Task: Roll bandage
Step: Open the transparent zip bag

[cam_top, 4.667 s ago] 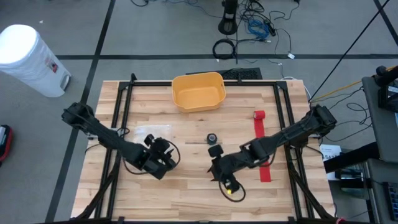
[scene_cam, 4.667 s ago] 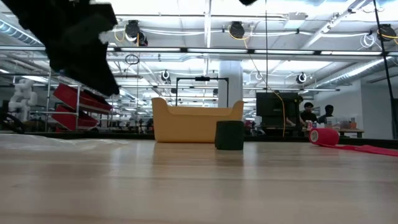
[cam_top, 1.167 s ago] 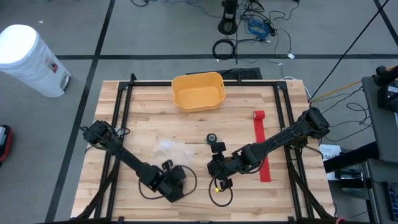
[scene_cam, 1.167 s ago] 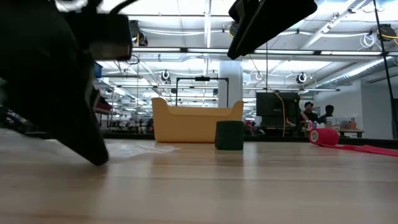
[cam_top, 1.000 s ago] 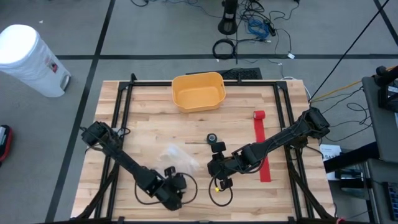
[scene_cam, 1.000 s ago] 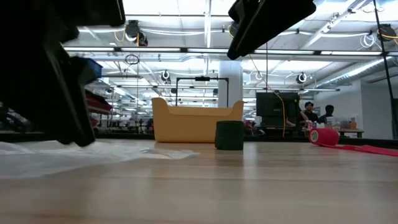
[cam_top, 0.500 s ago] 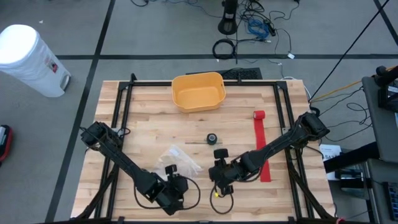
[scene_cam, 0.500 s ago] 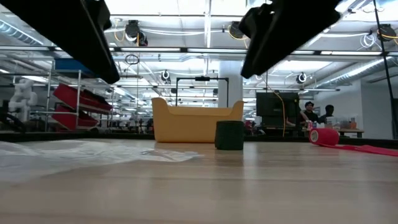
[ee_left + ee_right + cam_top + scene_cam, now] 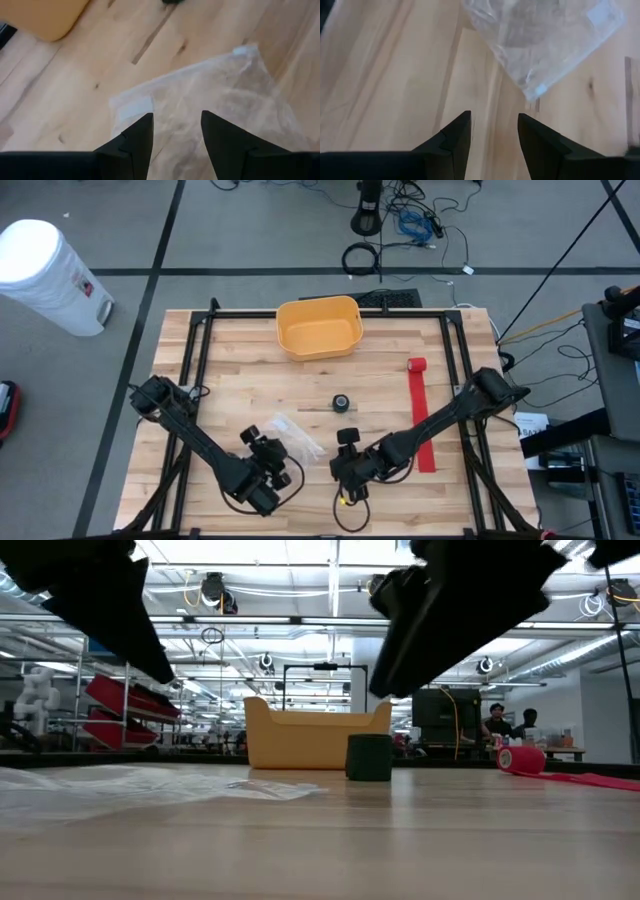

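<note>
while both jaws gape, the yellow bin [image 9: 318,327] holds nothing and the clear bag [image 9: 292,437] lies on the table.

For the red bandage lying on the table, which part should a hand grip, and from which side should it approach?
Probably the rolled end of the red bandage, from straight above. The roll stands thicker than the flat strip, which lies pressed on the table and offers no edge. The right hand is nearer.
</note>
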Robot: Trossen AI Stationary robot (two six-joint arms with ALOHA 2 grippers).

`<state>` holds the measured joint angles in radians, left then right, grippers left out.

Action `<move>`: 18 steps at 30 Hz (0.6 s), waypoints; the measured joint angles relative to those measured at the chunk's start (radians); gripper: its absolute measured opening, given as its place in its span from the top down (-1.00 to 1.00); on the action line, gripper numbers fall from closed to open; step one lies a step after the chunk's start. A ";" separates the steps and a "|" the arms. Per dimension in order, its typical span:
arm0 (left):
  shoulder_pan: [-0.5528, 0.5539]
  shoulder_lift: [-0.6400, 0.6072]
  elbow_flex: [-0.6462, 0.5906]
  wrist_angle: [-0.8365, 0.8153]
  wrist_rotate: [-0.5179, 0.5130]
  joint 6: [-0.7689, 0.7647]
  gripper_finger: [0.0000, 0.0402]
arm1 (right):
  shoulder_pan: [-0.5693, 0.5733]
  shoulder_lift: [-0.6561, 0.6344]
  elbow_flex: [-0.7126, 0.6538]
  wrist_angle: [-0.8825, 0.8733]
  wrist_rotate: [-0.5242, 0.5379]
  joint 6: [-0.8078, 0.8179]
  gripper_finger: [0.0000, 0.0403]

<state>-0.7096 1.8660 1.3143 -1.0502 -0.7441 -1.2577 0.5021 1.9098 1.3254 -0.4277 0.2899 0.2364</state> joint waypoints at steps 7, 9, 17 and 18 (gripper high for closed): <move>0.000 0.060 -0.012 0.031 -0.020 0.015 0.14 | -0.019 0.073 0.000 0.076 -0.004 -0.132 0.26; 0.000 0.084 -0.012 0.032 -0.008 0.014 0.14 | -0.019 0.093 0.000 0.087 -0.007 -0.154 0.26; 0.002 0.174 -0.012 0.048 0.051 0.015 0.14 | -0.020 0.128 0.001 0.131 0.000 -0.208 0.26; 0.002 0.180 -0.013 0.047 0.061 0.015 0.14 | -0.022 0.129 0.001 0.127 0.002 -0.211 0.26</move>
<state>-0.7073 2.0459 1.3018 -1.0033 -0.6827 -1.2423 0.4803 2.0391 1.3262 -0.3008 0.2917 0.0250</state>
